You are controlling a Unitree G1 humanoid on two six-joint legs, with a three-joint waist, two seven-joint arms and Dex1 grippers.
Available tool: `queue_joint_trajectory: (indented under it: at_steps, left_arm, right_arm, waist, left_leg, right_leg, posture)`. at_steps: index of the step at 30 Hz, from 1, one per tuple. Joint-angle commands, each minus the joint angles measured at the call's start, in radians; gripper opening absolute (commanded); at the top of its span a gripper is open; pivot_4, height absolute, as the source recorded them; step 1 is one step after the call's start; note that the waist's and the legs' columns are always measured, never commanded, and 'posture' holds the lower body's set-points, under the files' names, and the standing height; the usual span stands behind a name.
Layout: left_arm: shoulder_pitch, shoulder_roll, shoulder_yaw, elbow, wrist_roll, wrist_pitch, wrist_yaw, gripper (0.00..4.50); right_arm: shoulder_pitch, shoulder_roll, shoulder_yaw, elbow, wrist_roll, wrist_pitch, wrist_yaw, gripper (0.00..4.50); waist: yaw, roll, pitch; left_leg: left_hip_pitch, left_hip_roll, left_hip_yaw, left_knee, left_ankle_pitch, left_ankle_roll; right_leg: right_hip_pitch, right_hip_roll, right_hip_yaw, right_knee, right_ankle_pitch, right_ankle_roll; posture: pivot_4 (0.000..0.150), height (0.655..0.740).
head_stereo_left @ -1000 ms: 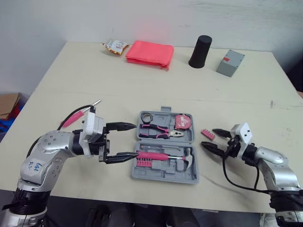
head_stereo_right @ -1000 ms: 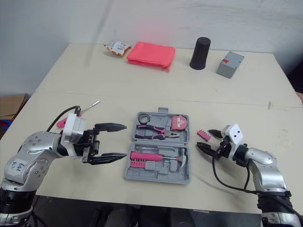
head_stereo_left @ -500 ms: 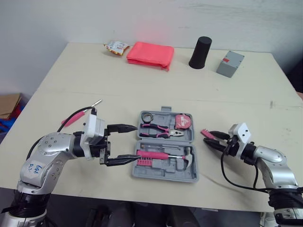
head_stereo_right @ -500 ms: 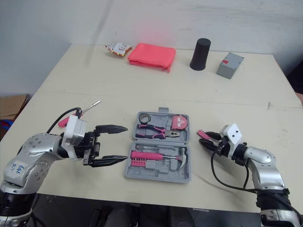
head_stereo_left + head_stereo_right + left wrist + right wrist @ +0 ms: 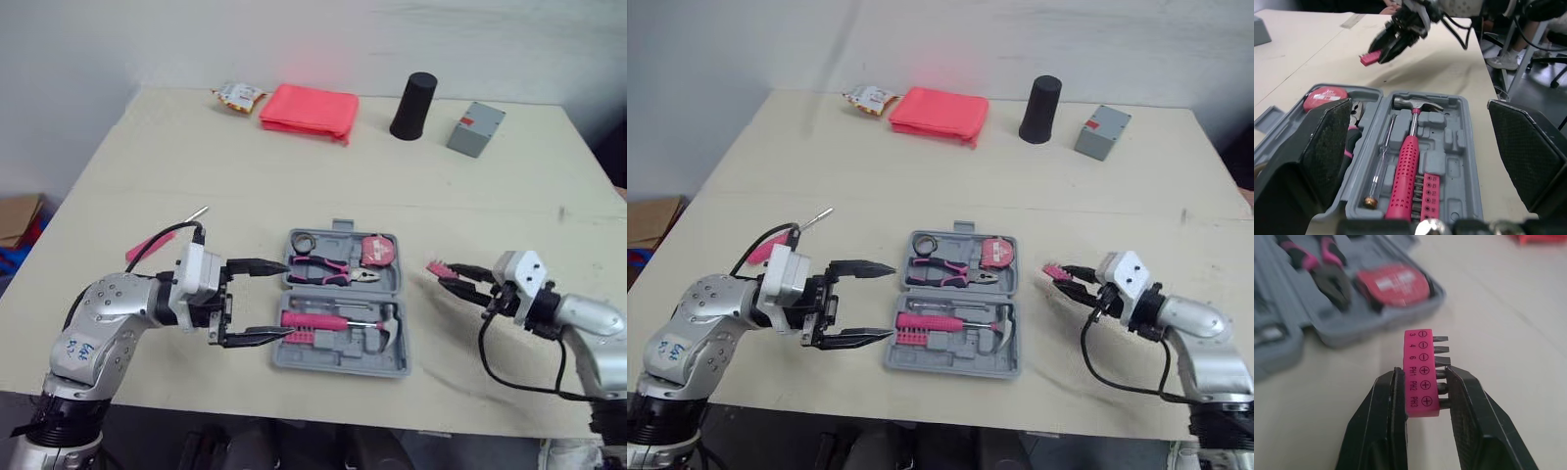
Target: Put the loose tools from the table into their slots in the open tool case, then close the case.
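The open grey tool case [image 5: 341, 363] lies at the table's front centre. It holds pliers [image 5: 328, 271], a tape measure [image 5: 376, 251], a pink-handled hammer [image 5: 1408, 164], a thin screwdriver and a strip of bits. My right gripper [image 5: 458, 279] hovers right of the case, shut on a pink bit holder [image 5: 1420, 374] that is lifted off the table. My left gripper [image 5: 282, 300] stands open at the case's left edge, with nothing between its fingers. A loose pink-handled screwdriver [image 5: 776, 238] lies on the table behind my left arm, partly hidden by it.
At the back of the table are a snack packet [image 5: 238, 95], a folded pink pouch [image 5: 309, 110], a black cup [image 5: 413, 106] and a grey box [image 5: 475, 129]. The front edge of the table runs just below the case.
My right gripper has shut on the pink bit holder and raised it off the table, drifting slightly right. My left gripper has edged closer to the case, still open.
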Motion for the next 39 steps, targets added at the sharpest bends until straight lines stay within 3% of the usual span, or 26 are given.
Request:
queue_joint_trajectory:
  at_steps: [1, 5, 10, 13, 18, 22, 39]
  left_arm:
    - [0.026, 0.01, -0.002, 0.015, 0.02, -0.07, -0.06, 4.5]
    - [0.081, 0.006, 0.004, 0.014, 0.033, -0.088, -0.057, 4.5]
    - [0.135, -0.005, 0.018, 0.055, 0.088, -0.176, -0.049, 4.5]
    - [0.15, 0.006, 0.026, 0.077, 0.094, -0.187, -0.057, 4.5]
    - [0.146, 0.021, 0.03, 0.083, 0.091, -0.186, -0.06, 4.5]
    - [0.137, 0.026, 0.039, 0.095, 0.099, -0.192, -0.046, 4.5]
    - [0.155, 0.025, 0.034, 0.077, 0.095, -0.178, -0.01, 4.5]
  right_arm:
    - [0.005, -0.055, -0.001, -0.197, 0.097, 0.147, 0.028, 0.79]
    - [-0.023, -0.143, 0.142, -0.485, 0.143, 0.404, 0.003, 0.79]
    - [-0.13, -0.109, 0.341, -0.615, 0.118, 0.624, -0.09, 0.79]
    - [-0.195, -0.06, 0.443, -0.625, 0.075, 0.715, -0.154, 0.79]
    - [-0.249, -0.043, 0.5, -0.631, 0.058, 0.824, -0.199, 0.79]
    - [-0.289, -0.029, 0.54, -0.635, 0.063, 0.89, -0.202, 0.79]
    - [-0.332, 0.031, 0.623, -0.575, 0.027, 0.935, -0.211, 0.79]
  waist:
    - [0.003, -0.001, 0.001]
    - [0.002, -0.002, 0.001]
    - [0.003, -0.004, 0.002]
    - [0.002, -0.005, 0.002]
    - [0.005, -0.005, 0.002]
    - [0.003, -0.005, 0.002]
    - [-0.002, -0.006, 0.001]
  left_leg:
    - [0.0, 0.001, -0.001, 0.0, 0.0, 0.0]
    - [-0.001, 0.001, -0.001, -0.001, -0.001, -0.001]
    - [-0.002, 0.001, -0.001, -0.001, -0.002, 0.0]
    - [-0.003, 0.001, -0.001, -0.001, -0.002, 0.001]
    - [-0.016, 0.001, -0.001, 0.002, -0.002, 0.001]
    - [-0.017, 0.001, -0.001, 0.002, -0.001, 0.001]
    - [-0.016, 0.001, -0.001, 0.003, 0.0, 0.0]
  right_leg:
    - [0.0, 0.0, 0.0, 0.0, 0.0, 0.0]
    - [-0.001, 0.0, 0.0, -0.001, -0.001, -0.001]
    - [-0.002, -0.002, -0.001, -0.002, -0.001, -0.001]
    - [-0.002, -0.003, -0.002, -0.001, -0.001, -0.002]
    - [-0.016, -0.004, -0.004, 0.003, -0.001, -0.003]
    - [-0.018, -0.004, -0.004, 0.003, -0.002, -0.003]
    - [-0.018, -0.004, -0.004, 0.005, -0.002, -0.003]
  posture:
    - [0.15, 0.74]
    - [0.15, 0.74]
    - [0.15, 0.74]
    - [0.15, 0.74]
    - [0.15, 0.74]
    - [0.15, 0.74]
    - [0.15, 0.74]
